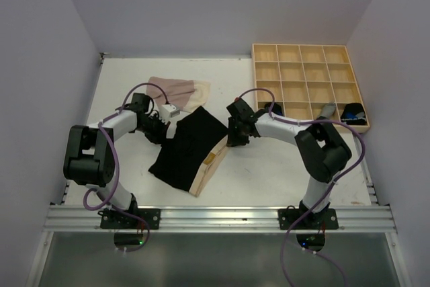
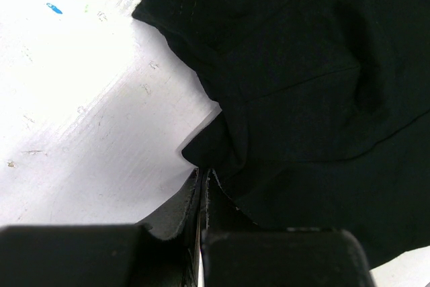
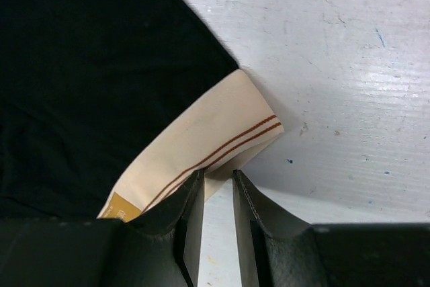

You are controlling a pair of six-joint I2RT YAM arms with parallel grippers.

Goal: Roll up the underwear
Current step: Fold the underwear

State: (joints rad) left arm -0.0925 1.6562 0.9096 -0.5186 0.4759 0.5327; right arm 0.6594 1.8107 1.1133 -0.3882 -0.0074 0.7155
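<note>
Table (image 1: 282,179) carries the black underwear (image 1: 188,146), spread flat between the two sets of jaws. Its beige waistband (image 3: 208,142) forms the edge facing the right jaws and runs slantwise across their line. Pale underwear (image 1: 178,92) lies beyond the left jaws, apart.

Left gripper (image 2: 203,173): jaws closed. Creases fan from the tips, so it likely pinches the black cloth's corner, though the contact itself is shadowed.

Right gripper (image 3: 217,176): jaws narrowly parted, bare table between them, waistband corner just ahead at the tips, not yet gripped.

Both arms are bent low, wrists near the surface, fingers aimed inward. The right arm is nearer the band and needs a short advance.
</note>
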